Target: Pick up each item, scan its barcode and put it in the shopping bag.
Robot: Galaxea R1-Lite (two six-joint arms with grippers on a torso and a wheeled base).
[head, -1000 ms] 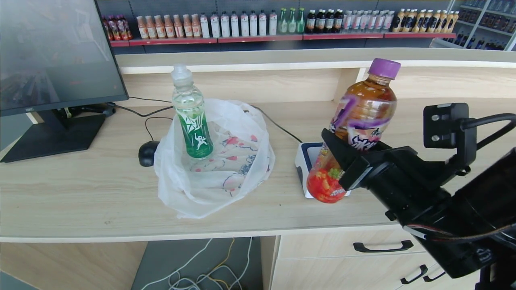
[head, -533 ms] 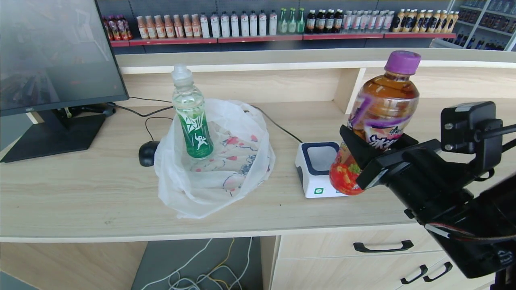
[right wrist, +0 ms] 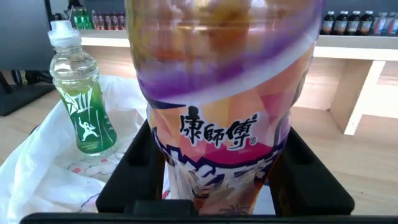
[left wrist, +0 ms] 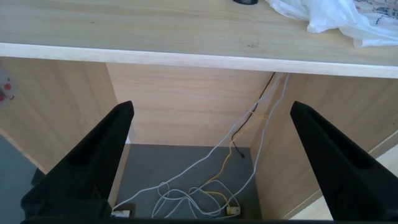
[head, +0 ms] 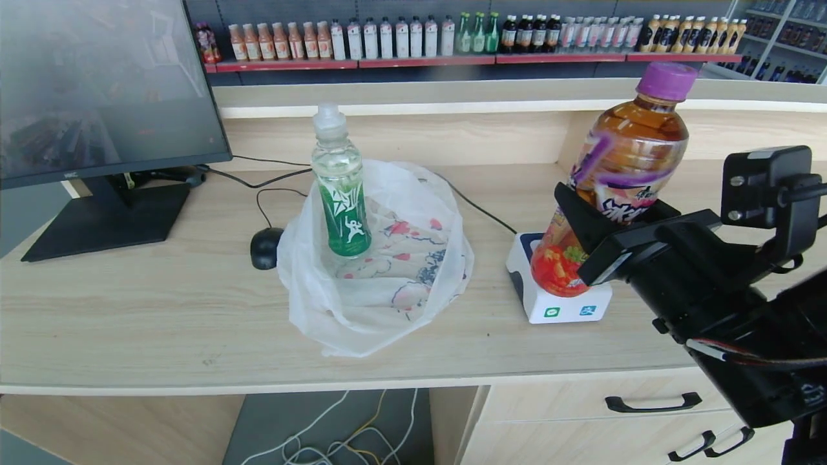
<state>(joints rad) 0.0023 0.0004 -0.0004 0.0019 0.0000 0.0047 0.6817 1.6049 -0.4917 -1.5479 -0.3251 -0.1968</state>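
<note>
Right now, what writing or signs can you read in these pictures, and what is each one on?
Purple-capped bottle: bold dark characters, a brand name, so not quoted.
Green bottle: white marks, no legible words.
Scanner: green and blue square signs, too small.
Monitor: frame mark, too small.
Shelf bottles: labels too small.

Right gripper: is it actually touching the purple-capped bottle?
Touching. The right wrist view shows the right gripper closed on the purple-capped bottle, a finger pressed against each side of its label, no gap.
</note>
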